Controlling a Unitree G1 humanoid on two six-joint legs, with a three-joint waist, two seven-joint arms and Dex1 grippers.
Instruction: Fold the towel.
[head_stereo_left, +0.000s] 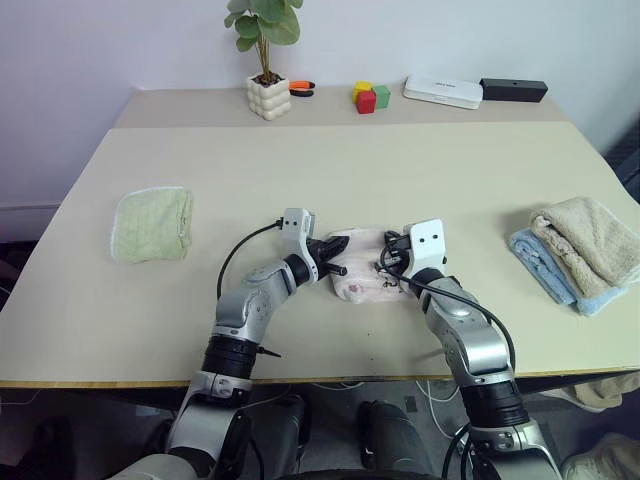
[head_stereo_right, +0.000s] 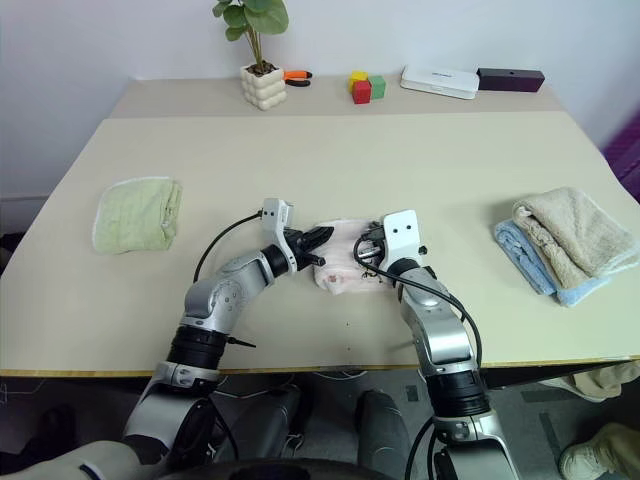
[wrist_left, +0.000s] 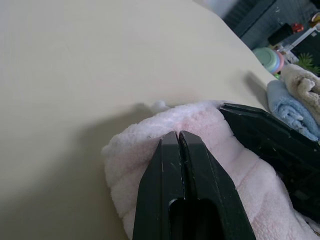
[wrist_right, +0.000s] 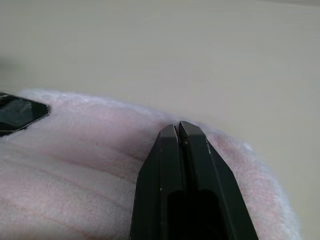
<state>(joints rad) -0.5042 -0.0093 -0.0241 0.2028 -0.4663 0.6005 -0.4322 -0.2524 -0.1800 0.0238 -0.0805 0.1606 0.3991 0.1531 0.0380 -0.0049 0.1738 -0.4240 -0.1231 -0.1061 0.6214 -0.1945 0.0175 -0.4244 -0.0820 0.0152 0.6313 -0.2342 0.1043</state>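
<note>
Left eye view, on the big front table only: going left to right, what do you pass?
light-green towel → left gripper → pink towel → right gripper → stacked beige and light-blue towels.

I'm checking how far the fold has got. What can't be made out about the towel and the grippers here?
- Towel: head views show a small pink bundle; both grippers cover its ends, so the fold's neatness is unclear.
- Left gripper and right gripper: fingers shut, resting on the pile; no cloth is pinched between them.
- Dark mark on the towel: too small to read.
</note>
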